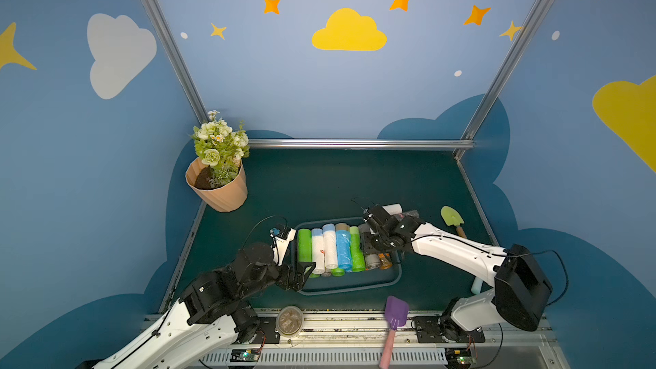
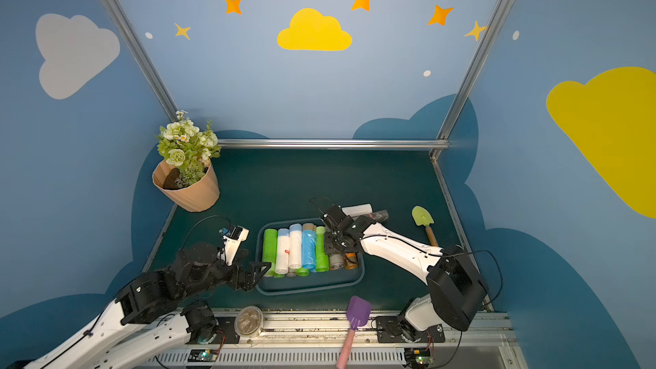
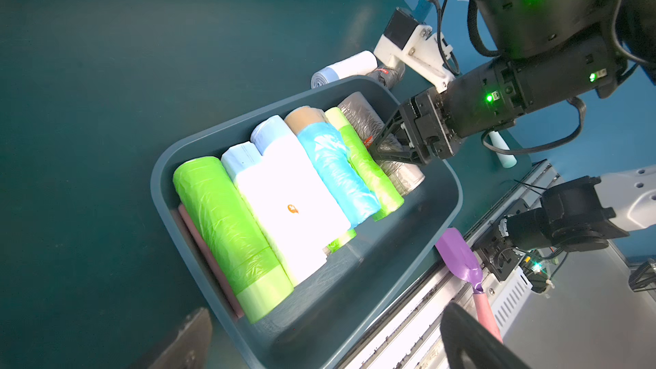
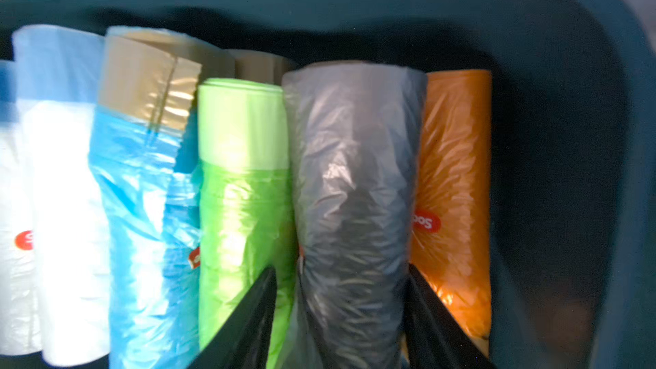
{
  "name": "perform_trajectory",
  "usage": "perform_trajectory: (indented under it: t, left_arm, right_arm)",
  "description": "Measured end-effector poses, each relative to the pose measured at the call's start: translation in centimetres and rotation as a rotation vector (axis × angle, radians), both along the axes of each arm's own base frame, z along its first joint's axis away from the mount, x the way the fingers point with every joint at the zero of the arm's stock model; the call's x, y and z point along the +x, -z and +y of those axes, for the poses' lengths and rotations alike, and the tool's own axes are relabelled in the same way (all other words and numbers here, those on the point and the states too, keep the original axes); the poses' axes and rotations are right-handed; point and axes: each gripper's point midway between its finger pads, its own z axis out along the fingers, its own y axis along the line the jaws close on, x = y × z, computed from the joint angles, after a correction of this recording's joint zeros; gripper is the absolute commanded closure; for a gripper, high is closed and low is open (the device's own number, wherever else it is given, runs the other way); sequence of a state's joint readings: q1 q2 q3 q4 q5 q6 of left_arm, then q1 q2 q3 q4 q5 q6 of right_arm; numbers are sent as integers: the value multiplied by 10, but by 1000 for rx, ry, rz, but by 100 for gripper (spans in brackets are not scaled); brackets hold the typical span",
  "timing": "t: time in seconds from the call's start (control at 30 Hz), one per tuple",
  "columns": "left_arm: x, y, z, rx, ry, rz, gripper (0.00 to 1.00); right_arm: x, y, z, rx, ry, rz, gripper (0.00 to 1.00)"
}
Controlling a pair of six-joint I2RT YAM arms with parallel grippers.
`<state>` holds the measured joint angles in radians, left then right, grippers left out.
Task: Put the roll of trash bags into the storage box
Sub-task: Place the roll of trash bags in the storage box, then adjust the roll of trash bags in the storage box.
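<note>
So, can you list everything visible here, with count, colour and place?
storage box: one, dark teal, middle of the table
rolls in the box: at least seven on top, green, white, blue, grey, orange; more partly hidden beneath
white roll and dark roll: one each, on the table behind the box
flower pot: one, tan, holding white-green flowers, far left corner
trowel: one, light green, far right
shovel: one, purple with pink handle, front edge
round container: one, clear, front edge
cylinder: one, pale mint, beside the right arm
left tool: one, black, open, at the box's left near corner
right tool: one, black, jaws apart either side of the grey roll in the box
</note>
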<state>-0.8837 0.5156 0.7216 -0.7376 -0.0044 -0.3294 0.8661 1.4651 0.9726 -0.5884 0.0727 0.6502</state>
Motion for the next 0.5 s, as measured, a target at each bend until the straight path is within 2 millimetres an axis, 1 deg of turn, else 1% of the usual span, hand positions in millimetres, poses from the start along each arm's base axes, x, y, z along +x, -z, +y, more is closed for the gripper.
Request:
perform_trajectory:
  t: [0.13,0.37,0.5]
  left_arm:
    - [0,0,0,0,0,0,0]
    - [-1,0,-1,-3,6,3,0]
    - [-2,0,-1,-5,10,5,0]
  right_arm:
    - [0,-1,-1,-13,0,-16,45]
    - [1,-13,-2,-2,0,-60,44]
    - [3,-15,-1,-3,1,-67,44]
